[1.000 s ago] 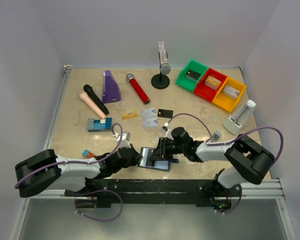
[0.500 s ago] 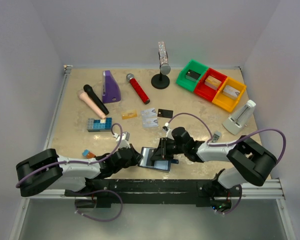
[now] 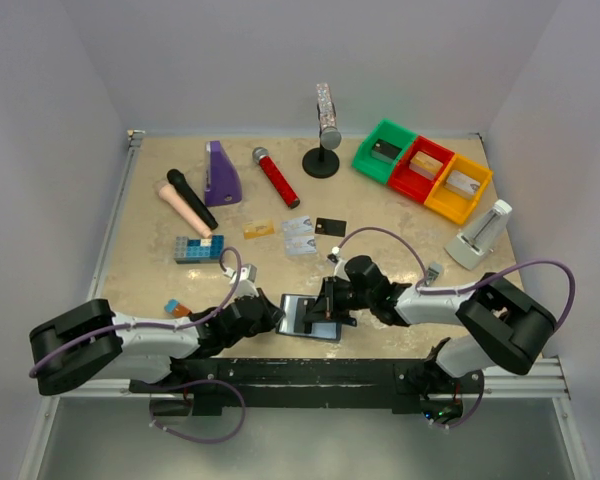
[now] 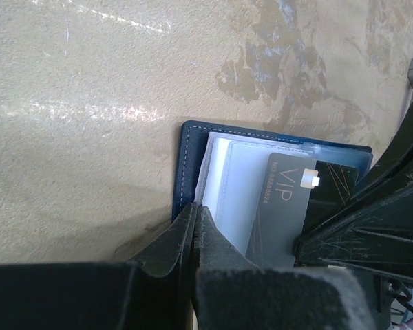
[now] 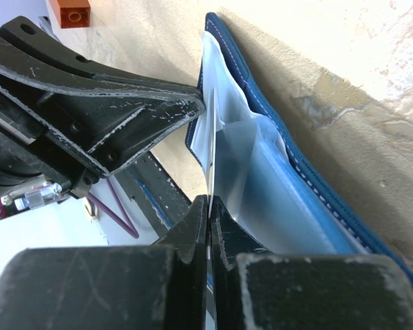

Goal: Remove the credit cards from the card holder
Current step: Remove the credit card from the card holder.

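Observation:
The card holder lies open near the table's front edge, navy with pale stitching and clear sleeves inside. My left gripper is shut on its left edge. My right gripper is shut on a dark grey credit card marked VIP that sticks partly out of a sleeve; in the right wrist view the card shows edge-on between the jaws. More credit cards lie further back: an orange-gold one, two silvery ones, and a black one.
A studded blue block and a small orange brick lie to the left. Behind are a black microphone, a red microphone, a purple stand, a round-based stand, coloured bins and a white holder.
My right gripper has shifted slightly to the right with the grey card in it. The left gripper and the card holder have barely moved.

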Controlling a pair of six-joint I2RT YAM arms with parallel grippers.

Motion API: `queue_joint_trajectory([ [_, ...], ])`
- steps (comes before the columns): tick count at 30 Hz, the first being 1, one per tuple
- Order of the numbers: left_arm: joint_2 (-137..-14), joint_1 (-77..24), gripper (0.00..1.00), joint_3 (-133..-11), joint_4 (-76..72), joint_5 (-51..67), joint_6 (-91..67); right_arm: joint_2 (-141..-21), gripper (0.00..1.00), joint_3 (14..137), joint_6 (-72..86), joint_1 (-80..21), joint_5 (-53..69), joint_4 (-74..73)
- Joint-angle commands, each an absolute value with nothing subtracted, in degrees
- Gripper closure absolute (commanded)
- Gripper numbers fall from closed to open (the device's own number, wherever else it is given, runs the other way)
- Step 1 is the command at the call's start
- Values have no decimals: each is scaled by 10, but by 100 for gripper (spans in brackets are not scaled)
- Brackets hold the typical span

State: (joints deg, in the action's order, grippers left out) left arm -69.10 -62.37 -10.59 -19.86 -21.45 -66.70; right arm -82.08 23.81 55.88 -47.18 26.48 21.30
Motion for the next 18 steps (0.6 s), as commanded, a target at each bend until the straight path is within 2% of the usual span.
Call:
queue_joint_trajectory([
  [1,-704,-625,100,-71,-46,-226,-657,-800,100,235,554,-468,258,226],
  [18,-625,-625,100,-65,33,-253,-679,-782,100,231,542,-459,264,192],
])
